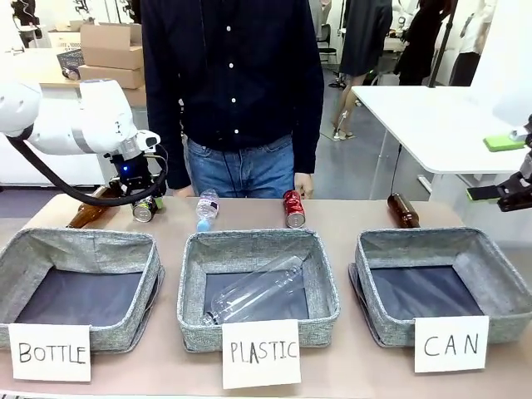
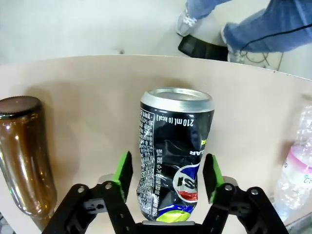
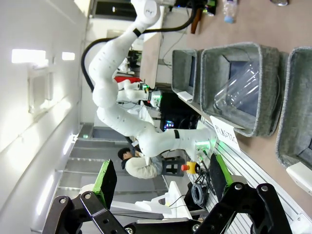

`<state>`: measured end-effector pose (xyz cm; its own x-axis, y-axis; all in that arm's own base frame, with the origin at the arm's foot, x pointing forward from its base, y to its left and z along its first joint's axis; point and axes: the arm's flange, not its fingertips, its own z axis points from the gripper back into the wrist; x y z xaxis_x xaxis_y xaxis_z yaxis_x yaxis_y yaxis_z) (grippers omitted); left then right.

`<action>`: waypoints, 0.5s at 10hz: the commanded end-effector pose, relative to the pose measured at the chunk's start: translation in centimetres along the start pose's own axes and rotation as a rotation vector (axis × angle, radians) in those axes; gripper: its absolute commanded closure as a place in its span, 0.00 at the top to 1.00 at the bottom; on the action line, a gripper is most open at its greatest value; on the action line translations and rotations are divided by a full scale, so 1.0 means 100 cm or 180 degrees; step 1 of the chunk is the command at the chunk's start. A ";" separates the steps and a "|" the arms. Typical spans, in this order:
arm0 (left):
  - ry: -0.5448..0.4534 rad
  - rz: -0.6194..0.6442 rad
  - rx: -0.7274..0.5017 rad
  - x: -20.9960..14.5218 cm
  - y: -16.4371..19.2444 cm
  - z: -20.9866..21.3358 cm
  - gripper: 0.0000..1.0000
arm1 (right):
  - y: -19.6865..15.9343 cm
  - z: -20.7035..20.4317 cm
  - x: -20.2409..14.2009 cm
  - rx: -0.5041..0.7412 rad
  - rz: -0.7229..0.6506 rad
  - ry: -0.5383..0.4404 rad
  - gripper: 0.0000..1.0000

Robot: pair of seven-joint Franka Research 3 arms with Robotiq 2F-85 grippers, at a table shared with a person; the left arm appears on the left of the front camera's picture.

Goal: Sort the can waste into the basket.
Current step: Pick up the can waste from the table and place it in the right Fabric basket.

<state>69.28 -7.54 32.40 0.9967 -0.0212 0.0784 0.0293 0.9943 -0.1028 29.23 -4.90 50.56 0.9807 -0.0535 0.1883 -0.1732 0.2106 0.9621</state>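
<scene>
Black can lies on tabletop beside bottle, my left claw closing across it for the lift to CAN basket; right claw hangs open.

My tan table carries the BOTTLE basket, PLASTIC basket and CAN basket, with two brown bottles, a black can, water bottle and red can behind.

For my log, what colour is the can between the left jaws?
The can is black with blue, red and yellow-green print; best in the left wrist view.
</scene>
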 end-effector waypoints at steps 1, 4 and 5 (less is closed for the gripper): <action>0.0073 -0.0082 -0.0120 0.005 0.003 0.000 0.00 | 0.002 -0.001 0.003 0.0077 0.0095 -0.0028 1.00; 0.0103 -0.0133 -0.0169 0.004 0.004 -0.002 0.06 | 0.002 -0.001 0.003 0.0077 0.0095 -0.0028 1.00; 0.0072 -0.0119 -0.0190 0.001 0.004 -0.001 0.00 | 0.002 -0.001 0.003 0.0077 0.0095 -0.0028 1.00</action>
<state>69.22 -7.41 31.90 0.9972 -0.0460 0.0598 0.0529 0.9915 -0.1190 29.23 -4.90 50.56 0.9807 -0.0532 0.1884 -0.1734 0.2103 0.9621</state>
